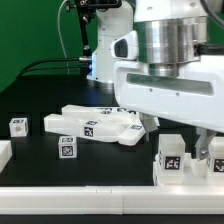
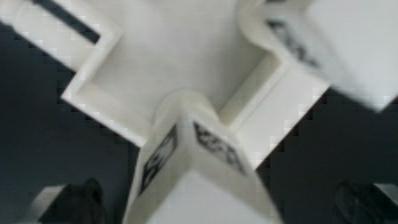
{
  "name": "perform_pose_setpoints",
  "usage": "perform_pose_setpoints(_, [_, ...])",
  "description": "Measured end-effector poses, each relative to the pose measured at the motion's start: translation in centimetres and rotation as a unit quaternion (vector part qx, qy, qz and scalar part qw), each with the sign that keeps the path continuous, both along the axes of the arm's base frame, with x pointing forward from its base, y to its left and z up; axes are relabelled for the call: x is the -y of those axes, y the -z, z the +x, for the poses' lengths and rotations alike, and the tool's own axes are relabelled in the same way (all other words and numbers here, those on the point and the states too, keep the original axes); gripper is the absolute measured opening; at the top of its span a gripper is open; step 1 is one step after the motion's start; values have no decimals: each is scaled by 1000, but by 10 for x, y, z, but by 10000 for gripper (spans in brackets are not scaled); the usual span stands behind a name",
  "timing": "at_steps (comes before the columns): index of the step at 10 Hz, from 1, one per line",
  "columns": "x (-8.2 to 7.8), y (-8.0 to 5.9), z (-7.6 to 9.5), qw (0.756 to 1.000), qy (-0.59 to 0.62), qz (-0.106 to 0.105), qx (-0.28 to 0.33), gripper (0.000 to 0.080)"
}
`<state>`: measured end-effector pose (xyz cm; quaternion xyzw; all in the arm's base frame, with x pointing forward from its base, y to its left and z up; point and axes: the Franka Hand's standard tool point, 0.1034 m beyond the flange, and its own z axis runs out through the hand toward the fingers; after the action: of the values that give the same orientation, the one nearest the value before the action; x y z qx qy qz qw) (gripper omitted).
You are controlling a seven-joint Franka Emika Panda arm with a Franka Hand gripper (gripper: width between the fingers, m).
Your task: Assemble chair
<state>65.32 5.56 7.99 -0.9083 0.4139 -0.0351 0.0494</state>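
Wrist view: white chair piece [image 2: 189,165] (square tags, blurred) lies beneath the gripper [image 2: 228,205], spread wide, holding nothing.

small cubes [image 1: 18,125]: 2 | tall blocks [image 1: 172,157]: 2 | flat slabs [image 1: 70,123]: overlapping, uncountable
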Motion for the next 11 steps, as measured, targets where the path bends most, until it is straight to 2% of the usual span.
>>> perform_pose_setpoints(3, [6,1,0,990,-142,-18,7,648])
perform_pose_setpoints(5, [16,-1,3,954,-295,-44,18,648])
perform_pose_setpoints(6, [17,-1,3,950,-309,-46,21,648])
perform_pose_setpoints(7, [16,0,3,955,-292,-45,20,648])
perform_pose_setpoints(8, [17,0,3,955,-291,-45,20,559])
perform_pose_setpoints(9, [17,0,3,956,-289,-45,19,377])
perform_pose_setpoints(10, [17,1,3,970,-241,-39,17,282])
perform_pose_setpoints(11, [17,1,3,978,-205,-35,15,282])
